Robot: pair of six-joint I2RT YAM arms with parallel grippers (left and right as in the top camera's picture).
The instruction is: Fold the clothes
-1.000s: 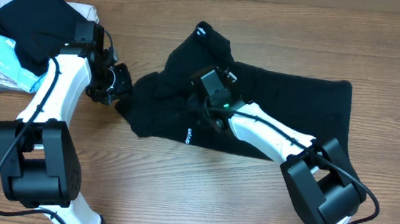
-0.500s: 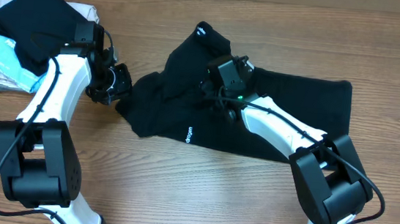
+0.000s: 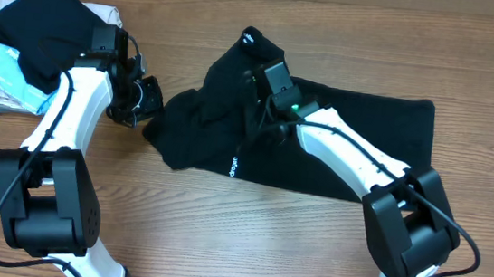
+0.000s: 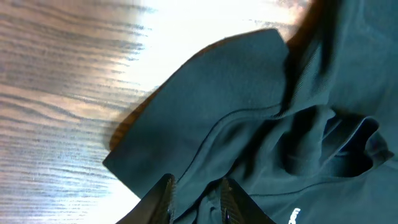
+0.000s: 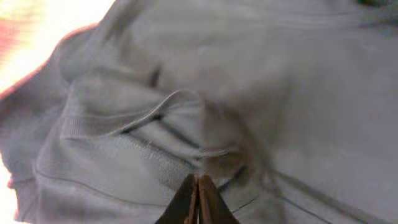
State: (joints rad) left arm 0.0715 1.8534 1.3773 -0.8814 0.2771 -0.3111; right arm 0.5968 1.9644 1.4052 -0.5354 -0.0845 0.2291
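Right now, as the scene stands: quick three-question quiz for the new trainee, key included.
1. True or false: the black shirt lies folded into a neat rectangle.
2. Where is the stack of folded garments? A) at the table's far left corner; B) under the shirt; C) beside the right arm's base.
3. Fill in: the right end effector has its jaws ____, tips above rumpled fabric.

Key:
1. False; it lies spread out and rumpled.
2. A.
3. Shut.
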